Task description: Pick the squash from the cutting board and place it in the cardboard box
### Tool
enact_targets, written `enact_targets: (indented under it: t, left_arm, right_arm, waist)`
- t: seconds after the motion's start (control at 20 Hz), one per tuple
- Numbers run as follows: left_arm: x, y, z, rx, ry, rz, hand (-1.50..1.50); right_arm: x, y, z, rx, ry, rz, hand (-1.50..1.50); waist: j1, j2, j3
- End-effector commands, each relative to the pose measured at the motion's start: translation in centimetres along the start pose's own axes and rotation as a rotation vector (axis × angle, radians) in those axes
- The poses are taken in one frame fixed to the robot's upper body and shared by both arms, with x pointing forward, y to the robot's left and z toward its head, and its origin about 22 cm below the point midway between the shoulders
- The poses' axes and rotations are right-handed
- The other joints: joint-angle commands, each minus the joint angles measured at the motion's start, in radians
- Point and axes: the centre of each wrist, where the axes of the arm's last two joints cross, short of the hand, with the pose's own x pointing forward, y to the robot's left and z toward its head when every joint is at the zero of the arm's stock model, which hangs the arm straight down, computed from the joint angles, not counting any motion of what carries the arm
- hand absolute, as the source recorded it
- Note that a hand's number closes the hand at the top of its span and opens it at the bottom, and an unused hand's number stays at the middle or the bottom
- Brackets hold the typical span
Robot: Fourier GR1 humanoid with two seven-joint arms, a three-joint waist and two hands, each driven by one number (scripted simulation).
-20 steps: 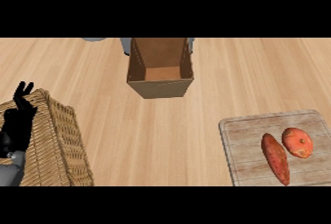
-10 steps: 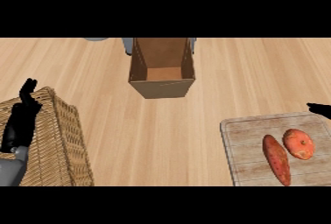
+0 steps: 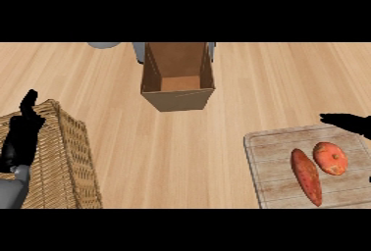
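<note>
A pale wooden cutting board [image 3: 272, 152] lies at the lower right. Two orange vegetables rest on it: a long tapered one [image 3: 305, 176] and, to its right, a rounder squash-like one [image 3: 331, 158]. The open cardboard box [image 3: 178, 98] stands at the top centre, and I see nothing inside it. My right hand [image 3: 349, 122] comes in from the right edge just beyond the board's far edge, fingers stretched left, open, touching neither vegetable. At the left edge my left hand [image 3: 22, 137] rests open, fingers up, over the basket.
A wicker basket [image 3: 65, 162] fills the lower left corner under my left forearm. Grey objects [image 3: 106, 44] sit behind the box at the top edge. Bare wooden counter [image 3: 181, 157] lies between basket, box and board.
My right hand has come into view from the right edge and reached further left above the board's far edge. The left hand has shifted only slightly. The vegetables have not moved.
</note>
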Motion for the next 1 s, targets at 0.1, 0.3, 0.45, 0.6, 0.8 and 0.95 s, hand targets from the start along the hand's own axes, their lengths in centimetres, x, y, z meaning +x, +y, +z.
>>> enact_targets:
  t: [0.1,0.3,0.45,0.6,0.8,0.95]
  left_arm:
    - [-1.3,1.7,0.3,-0.032,-0.005,-0.098,0.00]
    - [-1.2,0.1,1.0,0.009,-0.007,-0.113,0.00]
    - [-1.3,1.2,1.0,-0.004,0.004,-0.117,0.00]
    - [-0.1,1.0,0.1,0.014,-0.008,-0.109,0.00]
    - [-0.9,0.5,1.1,0.001,-0.006,-0.109,0.00]
    - [-2.2,1.9,1.5,-0.003,0.000,-0.122,0.00]
  right_arm:
    - [-0.4,1.4,-2.5,0.052,-0.033,-0.011,-1.50]
    - [-0.3,0.4,-2.1,0.057,-0.035,-0.027,-1.50]
    - [-0.2,2.4,-2.0,0.055,-0.089,-0.039,-1.50]
    - [0.4,0.7,-2.1,0.071,-0.132,-0.058,-1.50]
    - [-0.3,2.8,-1.0,0.047,-0.166,-0.054,-1.50]
    - [1.8,0.5,-1.7,0.068,-0.180,-0.042,-1.50]
  waist:
    - [-0.001,0.004,-0.005]
    - [-0.008,0.001,-0.006]
    - [-0.014,0.000,-0.006]
    - [-0.018,0.000,-0.006]
    - [-0.013,0.001,-0.005]
    - [-0.020,-0.002,-0.007]
